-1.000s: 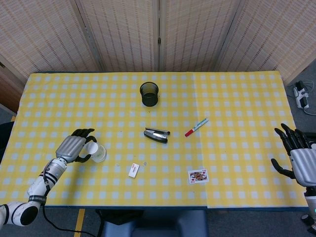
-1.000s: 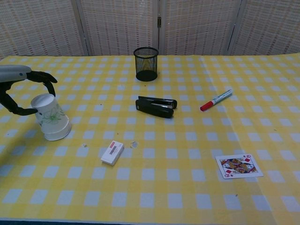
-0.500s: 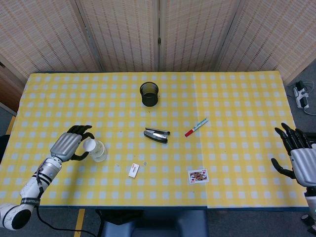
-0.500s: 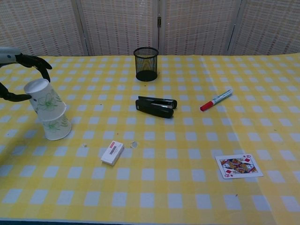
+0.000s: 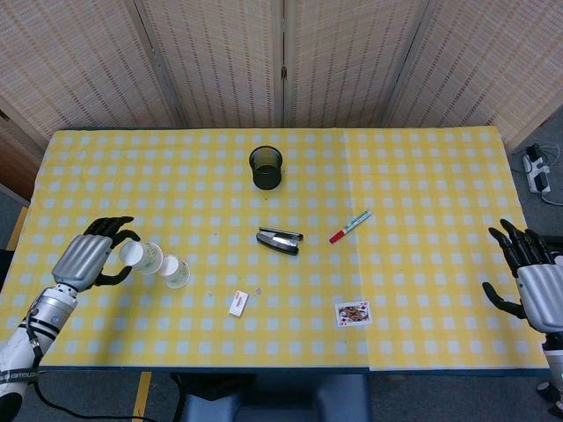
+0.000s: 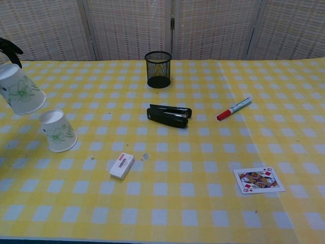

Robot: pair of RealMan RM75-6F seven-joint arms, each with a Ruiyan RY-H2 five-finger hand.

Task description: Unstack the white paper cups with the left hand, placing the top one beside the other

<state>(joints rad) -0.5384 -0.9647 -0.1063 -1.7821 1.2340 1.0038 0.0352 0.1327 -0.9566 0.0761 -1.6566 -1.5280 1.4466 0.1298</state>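
Separation looks done: I hold the top white paper cup with the green leaf print (image 5: 141,256) in my left hand (image 5: 85,258), tilted and clear of the second white paper cup (image 5: 176,272), which stands upside down on the yellow-and-white checked bench (image 5: 422,220). In the head view my dark fingers (image 5: 114,227) curl around the lifted cup's closed end, clamped on it; the chest view shows the same cup (image 6: 20,95) at the left edge, raised above and to the outer side of the standing cup (image 6: 58,130), with a clear gap between them.

What remains, as I judge it, is the placing. The lifted cup must come down onto the bench just beside the standing cup, on the side away from the black stapler (image 5: 279,239), and then I must let go. It is tilted now, so I would need to level it first, or it could tip or roll when released. I also want to stay clear of the standing cup on the way down, since it is light and a brush might knock it over.

My right hand (image 5: 532,274) hangs off the far edge of the bench from the cups, fingers spread and holding nothing; it plays no part here.
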